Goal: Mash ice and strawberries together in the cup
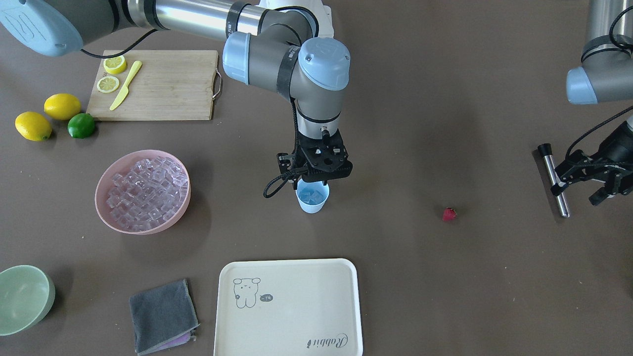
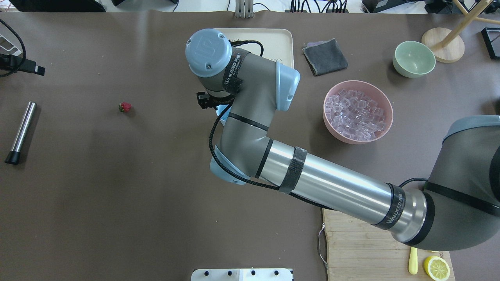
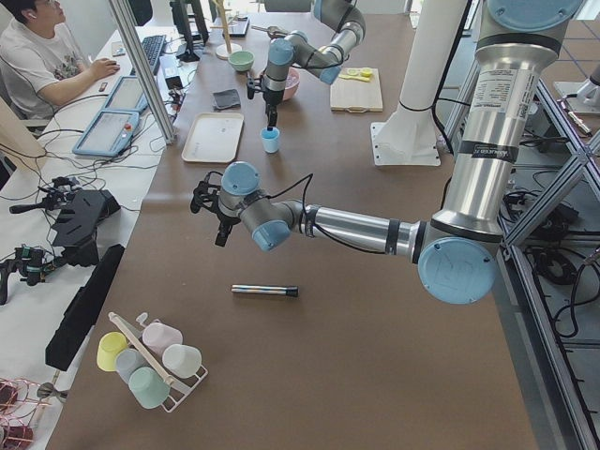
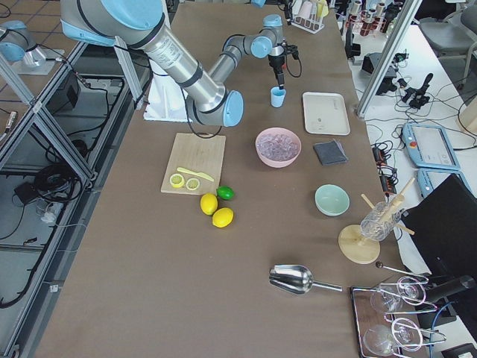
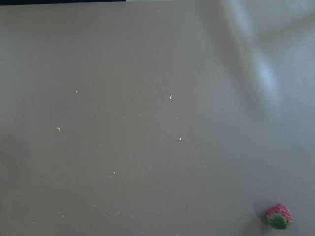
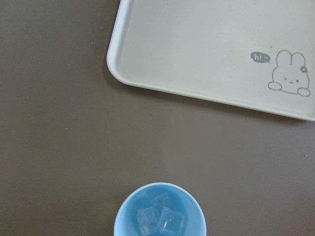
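The light-blue cup [image 1: 312,204] stands mid-table with a few clear ice cubes [image 6: 160,219] inside; its rim [image 6: 121,216] shows in the right wrist view. My right gripper [image 1: 314,179] hangs straight over the cup's mouth; it is open. More ice fills the pink bowl [image 1: 148,228]. One small red strawberry [image 1: 449,213] lies alone on the table, also in the left wrist view [image 5: 279,216]. My left gripper [image 1: 577,194] is open and empty, beside a metal rod [image 1: 557,183].
A cream tray [image 1: 296,306] lies just in front of the cup. A grey cloth [image 1: 163,316] and pale-green bowl [image 1: 24,296] sit beside it. A cutting board [image 1: 163,84] with lemon slices and a yellow knife, two lemons and a lime [image 1: 81,125] are near the robot.
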`<control>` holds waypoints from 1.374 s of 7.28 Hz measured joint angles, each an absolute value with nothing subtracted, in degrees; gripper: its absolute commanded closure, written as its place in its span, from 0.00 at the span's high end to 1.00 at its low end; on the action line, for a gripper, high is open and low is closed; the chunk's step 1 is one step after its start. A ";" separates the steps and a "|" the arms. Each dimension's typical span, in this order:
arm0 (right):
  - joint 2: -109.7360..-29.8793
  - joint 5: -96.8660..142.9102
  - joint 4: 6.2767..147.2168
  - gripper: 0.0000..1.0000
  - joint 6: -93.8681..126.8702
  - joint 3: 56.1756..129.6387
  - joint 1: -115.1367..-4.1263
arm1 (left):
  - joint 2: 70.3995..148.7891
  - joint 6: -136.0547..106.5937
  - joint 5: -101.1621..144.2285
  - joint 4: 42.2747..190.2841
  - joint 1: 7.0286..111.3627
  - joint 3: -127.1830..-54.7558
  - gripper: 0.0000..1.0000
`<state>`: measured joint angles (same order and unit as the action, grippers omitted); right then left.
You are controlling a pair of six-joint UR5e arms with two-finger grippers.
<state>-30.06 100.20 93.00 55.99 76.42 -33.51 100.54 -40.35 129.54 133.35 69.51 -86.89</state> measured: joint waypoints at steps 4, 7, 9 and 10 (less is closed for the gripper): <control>-52.43 116.57 94.95 0.98 43.12 97.31 -50.16 | 107.52 -42.03 126.62 132.00 61.49 -86.63 0.97; -66.47 127.09 99.39 0.98 21.62 104.95 -65.83 | 111.16 -43.69 117.46 129.73 51.97 -86.21 0.97; -73.83 129.27 99.91 0.98 10.03 106.40 -72.02 | 111.48 -43.80 115.50 129.96 50.16 -83.70 0.97; -76.93 129.51 99.97 0.98 4.96 107.20 -74.44 | 111.61 -43.71 114.57 130.09 49.84 -82.48 0.97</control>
<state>-76.93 129.51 99.97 4.96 107.20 -74.44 111.61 -43.71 114.57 130.09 49.84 -82.48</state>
